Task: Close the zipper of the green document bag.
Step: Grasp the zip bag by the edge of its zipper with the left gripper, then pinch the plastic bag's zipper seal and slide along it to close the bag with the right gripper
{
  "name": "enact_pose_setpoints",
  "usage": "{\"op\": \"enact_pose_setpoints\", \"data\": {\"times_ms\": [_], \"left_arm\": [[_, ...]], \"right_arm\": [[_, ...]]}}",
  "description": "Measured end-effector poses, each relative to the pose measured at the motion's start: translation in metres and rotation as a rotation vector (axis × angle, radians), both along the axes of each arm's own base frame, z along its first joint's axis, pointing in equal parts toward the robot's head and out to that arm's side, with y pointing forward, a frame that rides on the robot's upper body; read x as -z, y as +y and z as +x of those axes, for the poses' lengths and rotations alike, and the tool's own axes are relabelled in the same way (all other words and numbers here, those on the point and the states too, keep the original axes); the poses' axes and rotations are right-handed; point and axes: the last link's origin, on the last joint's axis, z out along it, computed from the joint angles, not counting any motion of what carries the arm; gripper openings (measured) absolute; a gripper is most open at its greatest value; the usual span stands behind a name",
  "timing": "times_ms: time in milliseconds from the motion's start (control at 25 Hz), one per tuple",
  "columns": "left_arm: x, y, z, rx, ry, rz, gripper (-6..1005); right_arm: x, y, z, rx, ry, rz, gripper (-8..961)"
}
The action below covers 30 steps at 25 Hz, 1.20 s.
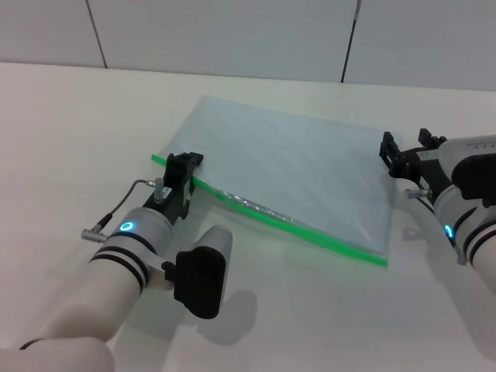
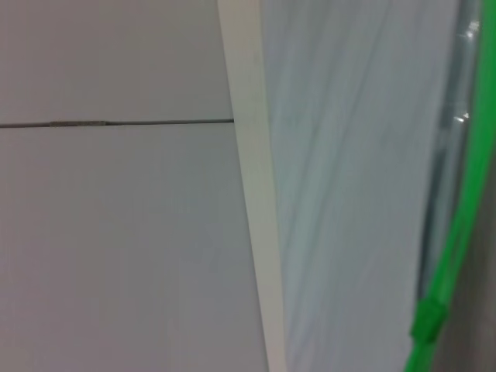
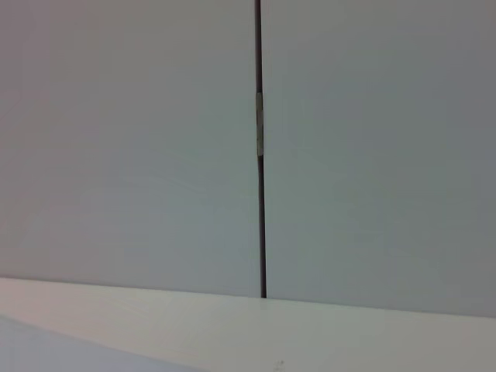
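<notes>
Reaching low, L gripper (image 1: pixel 184 164) at zipper (image 1: pixel 271 215) end, R gripper (image 1: pixel 394 159) beside bag (image 1: pixel 287 167).

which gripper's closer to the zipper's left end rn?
Left. The left gripper sits right at that end of the zipper; the right gripper is at the green document bag's opposite short edge.

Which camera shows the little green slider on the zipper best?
The left wrist view: the slider shows up close as a thicker green lump on the zipper. The head view shows the whole zipper along the green document bag, but the left gripper covers that end. The right wrist view shows no zipper.
</notes>
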Motion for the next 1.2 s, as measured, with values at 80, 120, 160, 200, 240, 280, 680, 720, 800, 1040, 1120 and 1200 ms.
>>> {"op": "enact_pose_setpoints", "data": {"times_ms": [80,120,160,200,240,280,680,720,800,1040,1120,1200], "left_arm": [[-0.001,0.001,0.000,0.004,-0.001,0.007,287],[-0.002,0.001,0.001,0.008,-0.002,0.016,250],[-0.003,0.002,0.002,0.010,-0.005,0.022,213],[-0.004,0.002,0.002,0.011,-0.008,0.027,188],[-0.005,0.003,0.003,0.011,-0.014,0.034,163],[-0.006,0.004,0.003,0.011,-0.022,0.042,138],[-0.019,0.007,0.008,0.018,-0.133,0.132,54],[-0.019,0.007,0.007,0.015,-0.141,0.134,54],[-0.021,0.006,0.006,0.009,-0.154,0.141,54],[-0.028,0.006,0.007,0.027,-0.216,0.187,54],[-0.031,0.006,0.010,0.043,-0.246,0.200,54],[-0.031,0.006,0.011,0.047,-0.253,0.201,54]], "right_arm": [[0.000,0.000,0.000,0.000,0.000,0.000,618],[0.000,0.000,0.000,0.000,0.000,0.000,620],[0.000,0.000,0.000,0.000,0.000,0.000,621],[0.000,0.000,0.000,0.000,0.000,0.000,623],[0.000,0.000,0.000,0.000,0.000,0.000,625],[0.000,0.000,0.000,0.000,0.000,0.000,625],[0.008,-0.007,-0.009,-0.048,0.000,-0.028,623],[0.010,-0.010,-0.013,-0.078,0.000,-0.036,622],[0.015,-0.018,-0.023,-0.138,0.005,-0.047,622],[0.024,-0.045,-0.050,-0.352,-0.002,-0.094,621],[0.026,-0.049,-0.055,-0.385,-0.006,-0.114,620],[0.029,-0.053,-0.059,-0.426,-0.018,-0.137,620]]}}
